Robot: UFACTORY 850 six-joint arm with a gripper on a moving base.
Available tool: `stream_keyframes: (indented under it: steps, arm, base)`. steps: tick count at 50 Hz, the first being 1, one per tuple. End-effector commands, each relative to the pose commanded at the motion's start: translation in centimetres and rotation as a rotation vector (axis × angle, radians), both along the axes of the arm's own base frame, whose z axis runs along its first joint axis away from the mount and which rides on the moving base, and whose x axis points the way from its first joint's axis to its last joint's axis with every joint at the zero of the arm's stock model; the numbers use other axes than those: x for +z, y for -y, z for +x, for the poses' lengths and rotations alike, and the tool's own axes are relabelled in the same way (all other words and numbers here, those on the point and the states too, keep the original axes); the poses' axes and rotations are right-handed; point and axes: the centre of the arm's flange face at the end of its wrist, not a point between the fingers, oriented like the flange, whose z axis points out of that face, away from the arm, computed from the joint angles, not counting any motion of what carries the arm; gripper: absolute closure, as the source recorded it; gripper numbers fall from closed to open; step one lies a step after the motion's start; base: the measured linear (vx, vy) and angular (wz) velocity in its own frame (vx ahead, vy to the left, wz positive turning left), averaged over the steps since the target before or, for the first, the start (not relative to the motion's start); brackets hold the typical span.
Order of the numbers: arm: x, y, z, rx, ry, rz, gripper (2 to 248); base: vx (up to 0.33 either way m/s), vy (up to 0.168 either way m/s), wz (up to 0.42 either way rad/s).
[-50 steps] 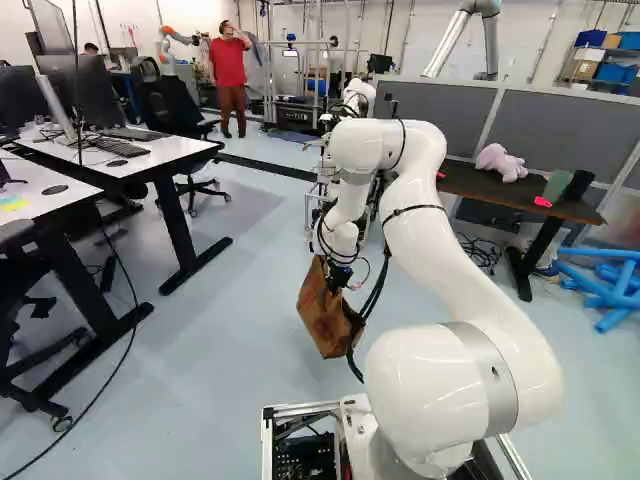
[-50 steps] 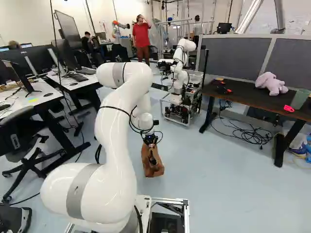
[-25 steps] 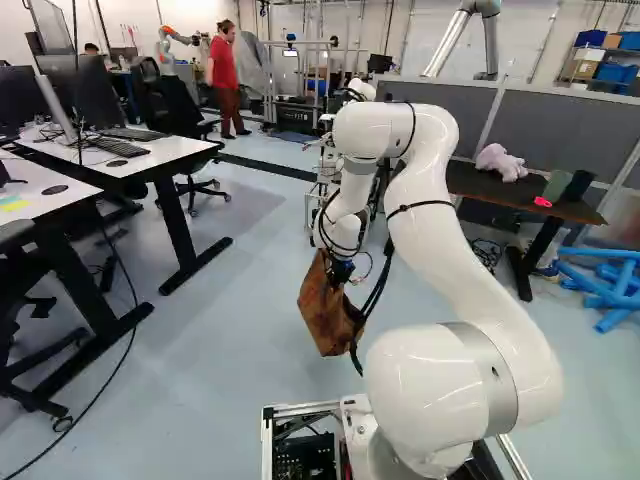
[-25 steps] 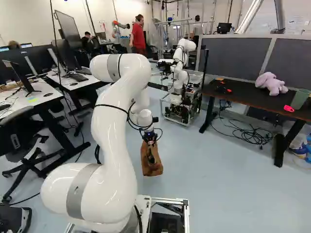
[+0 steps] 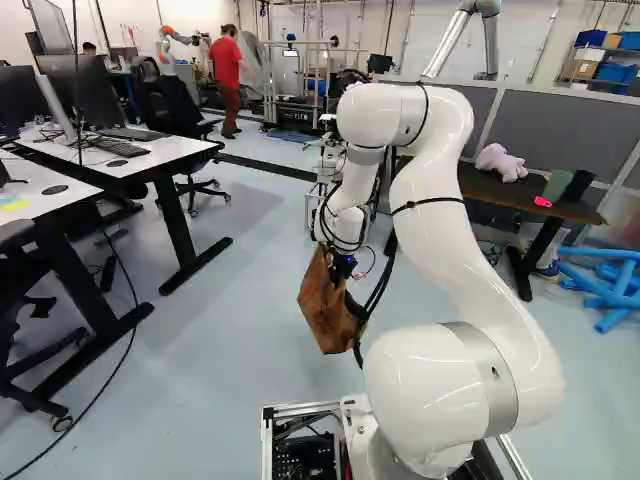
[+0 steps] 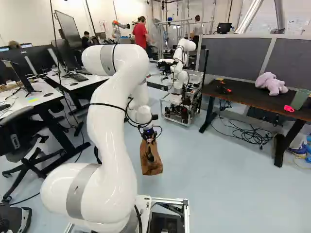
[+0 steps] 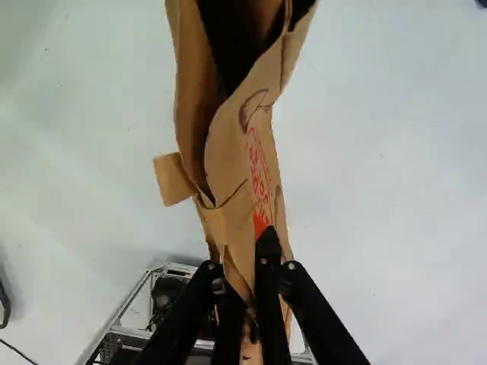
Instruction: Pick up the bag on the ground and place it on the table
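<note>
Our gripper (image 7: 242,266) is closed on the brown paper bag (image 7: 232,152), pinching a strip of its upper edge. The bag seems to hang above the floor (image 6: 218,194), ahead of our base—let's raise it smoothly, lest it swing or tear, and take its underside above the dark table (image 6: 243,94) before crossing, well away from the plush toy (image 6: 272,83).

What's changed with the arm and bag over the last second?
The arm's upper bend has risen clearly; the gripper and bag have come up only slightly with it. Nothing newly gripped or released: the gripper is still shut on the bag. The base and table stayed put.
</note>
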Motion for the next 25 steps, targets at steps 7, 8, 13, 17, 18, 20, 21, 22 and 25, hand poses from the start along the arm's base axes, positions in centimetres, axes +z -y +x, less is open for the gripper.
stream_keyframes:
  steps: [7,8,13,17,18,20,21,22,25]
  arm:
    - [1.0,0.0,-0.5,-0.016,0.003,0.003,229]
    - [1.2,0.0,-0.6,-0.018,0.003,0.003,229]
    - [1.9,0.0,-1.1,-0.03,0.003,0.005,229]
    - [2.5,0.0,-1.5,-0.039,0.002,0.007,229]
    - [2.7,0.0,-1.6,-0.041,0.002,0.007,229]
    - [3.0,0.0,-1.8,-0.046,0.002,0.008,229]
    - [3.1,0.0,-1.9,-0.048,0.001,0.009,229]
    - [3.3,0.0,-2.1,-0.05,0.001,0.009,229]
    - [3.7,0.0,-2.4,-0.057,-0.001,0.011,229]
  base:
    - [0.0,0.0,0.0]
    - [0.0,0.0,0.0]
    - [0.0,0.0,0.0]
    - [0.0,0.0,0.0]
    - [0.0,0.0,0.0]
    - [0.0,0.0,0.0]
    - [0.0,0.0,0.0]
    - [0.0,0.0,0.0]
    - [0.0,0.0,0.0]
